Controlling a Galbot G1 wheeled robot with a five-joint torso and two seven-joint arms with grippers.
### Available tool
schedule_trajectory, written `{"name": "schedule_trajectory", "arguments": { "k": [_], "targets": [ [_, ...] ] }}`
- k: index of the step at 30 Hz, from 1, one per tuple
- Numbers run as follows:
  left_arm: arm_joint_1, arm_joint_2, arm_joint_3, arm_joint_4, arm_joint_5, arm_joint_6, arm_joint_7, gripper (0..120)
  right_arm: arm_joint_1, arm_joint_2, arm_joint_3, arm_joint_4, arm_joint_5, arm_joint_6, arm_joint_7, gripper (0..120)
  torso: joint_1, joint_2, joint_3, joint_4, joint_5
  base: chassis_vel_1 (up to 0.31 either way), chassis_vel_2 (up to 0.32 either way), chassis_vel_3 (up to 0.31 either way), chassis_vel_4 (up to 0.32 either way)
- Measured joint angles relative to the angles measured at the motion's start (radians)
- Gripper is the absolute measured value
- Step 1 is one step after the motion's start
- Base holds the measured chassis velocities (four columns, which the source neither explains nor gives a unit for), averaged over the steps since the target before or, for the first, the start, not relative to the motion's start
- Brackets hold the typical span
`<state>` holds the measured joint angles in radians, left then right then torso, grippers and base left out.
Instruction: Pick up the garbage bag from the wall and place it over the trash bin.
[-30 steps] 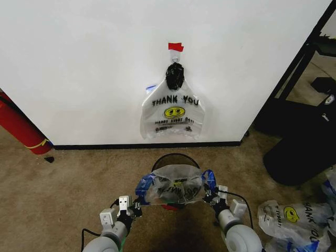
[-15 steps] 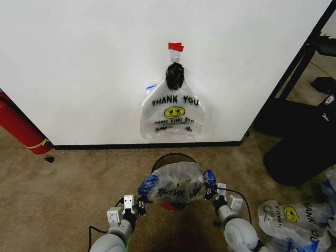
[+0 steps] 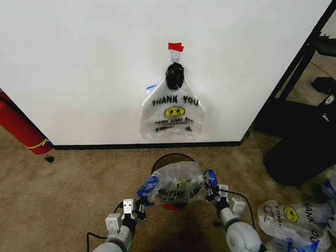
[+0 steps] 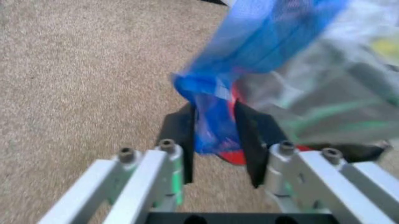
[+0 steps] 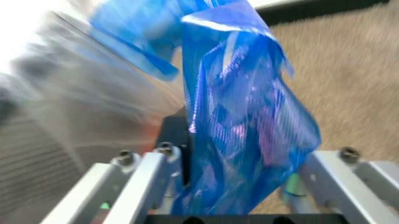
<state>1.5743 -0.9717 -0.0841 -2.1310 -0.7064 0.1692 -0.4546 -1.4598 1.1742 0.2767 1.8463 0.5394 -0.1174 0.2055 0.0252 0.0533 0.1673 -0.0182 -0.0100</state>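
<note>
The garbage bag (image 3: 176, 184), whitish with blue handles, is spread over the mouth of the black mesh trash bin (image 3: 164, 159) on the carpet below the white wall (image 3: 79, 63). My left gripper (image 3: 140, 206) is opening around the bag's left blue handle. In the left wrist view the handle (image 4: 215, 126) sits between the black fingers (image 4: 182, 140) of that gripper (image 4: 213, 112). My right gripper (image 3: 212, 191) is opening around the right blue handle. In the right wrist view that handle (image 5: 243, 116) hides part of the gripper (image 5: 231, 140).
Another "THANK YOU" bag (image 3: 172, 113) with a black knotted top hangs on the wall under a red tape mark (image 3: 176, 46). A red cylinder (image 3: 18, 126) leans at the left. Black furniture (image 3: 304, 142) and several loose bags (image 3: 291, 218) lie at the right.
Both grippers have started to open. The garbage bag is still over the trash bin between them.
</note>
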Motion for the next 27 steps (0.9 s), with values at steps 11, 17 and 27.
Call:
{"name": "schedule_trajectory", "arguments": {
  "k": [11, 17, 27],
  "targets": [
    [0.178, 0.008, -0.042, -0.168, 0.092, -0.028, 0.000, 71, -0.168, -0.028, 0.060, 0.071, -0.207, 0.181, -0.065, 72, 0.000, 0.000, 0.000, 0.0000, 0.0002, 0.000, 0.000, 0.000, 0.000],
    [0.229, 0.017, -0.054, -0.238, 0.161, -0.077, -0.001, 95, -0.254, -0.016, 0.131, 0.044, -0.296, 0.357, -0.104, 95, 0.000, 0.000, 0.000, 0.0001, 0.0001, 0.000, 0.000, 0.000, 0.000],
    [0.159, 0.072, -0.096, -0.290, 0.201, -0.137, 0.049, 100, -0.317, 0.034, 0.242, 0.057, -0.354, 0.595, -0.157, 100, 0.000, 0.000, 0.000, 0.0001, 0.0000, 0.000, 0.000, 0.000, 0.000]
  ]
}}
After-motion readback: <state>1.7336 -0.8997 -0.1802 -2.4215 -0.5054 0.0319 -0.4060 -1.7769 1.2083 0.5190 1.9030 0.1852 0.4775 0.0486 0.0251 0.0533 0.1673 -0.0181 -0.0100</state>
